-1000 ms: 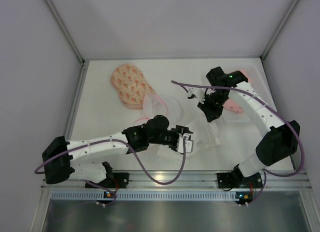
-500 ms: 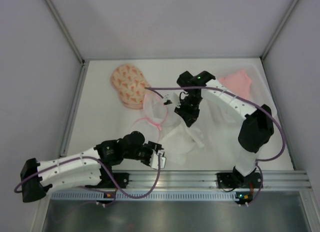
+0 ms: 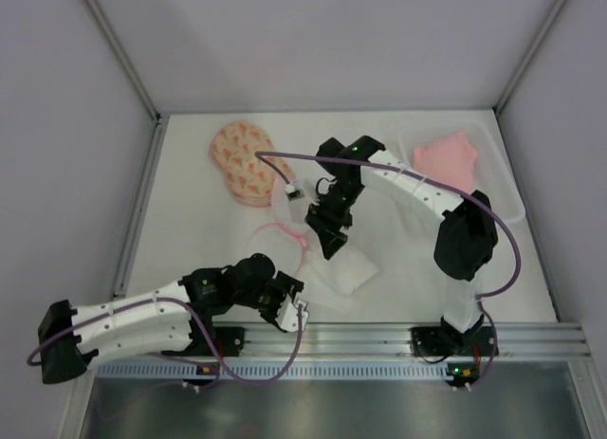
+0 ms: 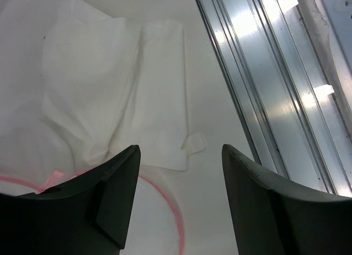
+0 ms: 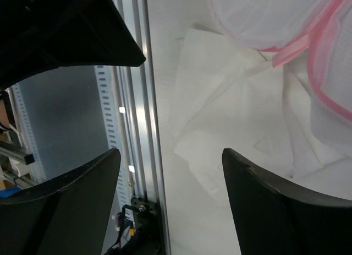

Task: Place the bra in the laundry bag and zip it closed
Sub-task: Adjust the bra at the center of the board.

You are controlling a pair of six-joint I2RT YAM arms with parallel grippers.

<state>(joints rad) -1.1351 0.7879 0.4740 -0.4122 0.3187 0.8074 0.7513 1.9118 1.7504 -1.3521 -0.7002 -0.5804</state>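
Top external view first: the right gripper (image 3: 325,238) is hanging over the middle of the table with its jaws spread wide and nothing between them. Right wrist view is showing the same thing, just bare table and white cloth in the gap. Below it a folded white mesh sheet (image 3: 349,268) is lying flat, with the white bra's cups with pink trim (image 3: 285,232) sitting just beside it on the left.

My guess is that arm is dealing with the bra itself.

The left gripper (image 4: 179,172) is also gaping wide and carrying nothing. It's hovering low at the near edge, close to the aluminium rail (image 4: 264,73), probably just keeping out of the other arm's way.

The small salmon-pink cloth is sitting in a clear plastic tray (image 3: 503,173) by the far right corner. It's looking soft and rumpled, a loose heap with no print on it.

The peanut-shaped peach laundry bag with red-orange print (image 3: 244,162) is lying towards the far left, right beside the bra, printed side up. Can't tell if the zip is open. So the actual bagging isn't starting yet, I'd say.
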